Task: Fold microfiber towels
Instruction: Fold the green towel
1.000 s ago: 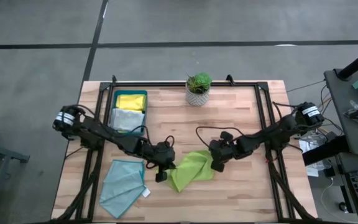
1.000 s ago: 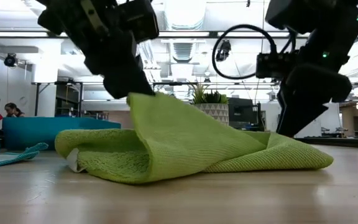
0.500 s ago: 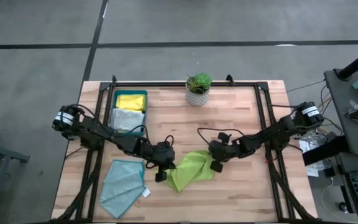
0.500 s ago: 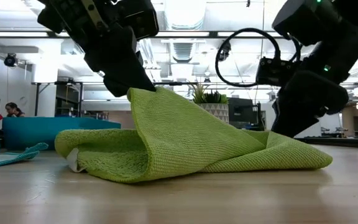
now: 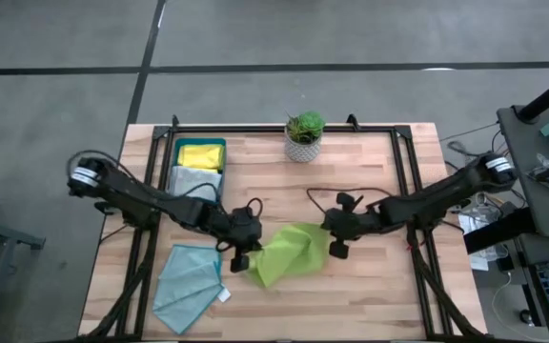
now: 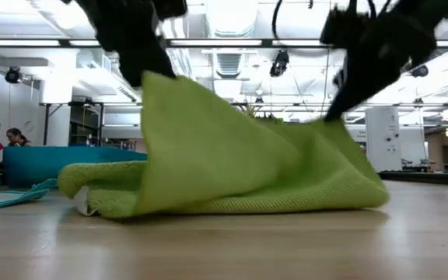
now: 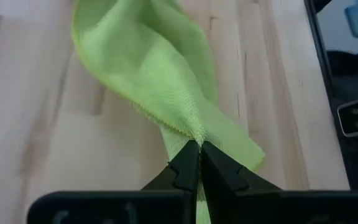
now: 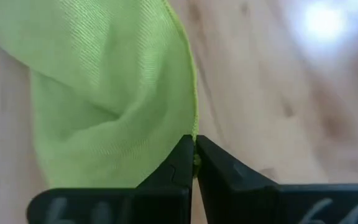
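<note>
Both grippers pinch the lime green towel (image 5: 292, 253) mid-worktop, lifting it.

Left gripper (image 7: 199, 151) and right gripper (image 8: 194, 148) each clamp narrow on an opposite edge, likely to spread the cloth for a fold; its lower part drags on the worktop (image 5: 370, 295). Just beside it lies the teal towel (image 5: 189, 284), unfolded. Farther back, the tray (image 5: 219, 145) holds yellow towel (image 5: 200, 155) and grey towel (image 5: 193, 181), already folded.

Claws' tops beyond low-view frame
</note>
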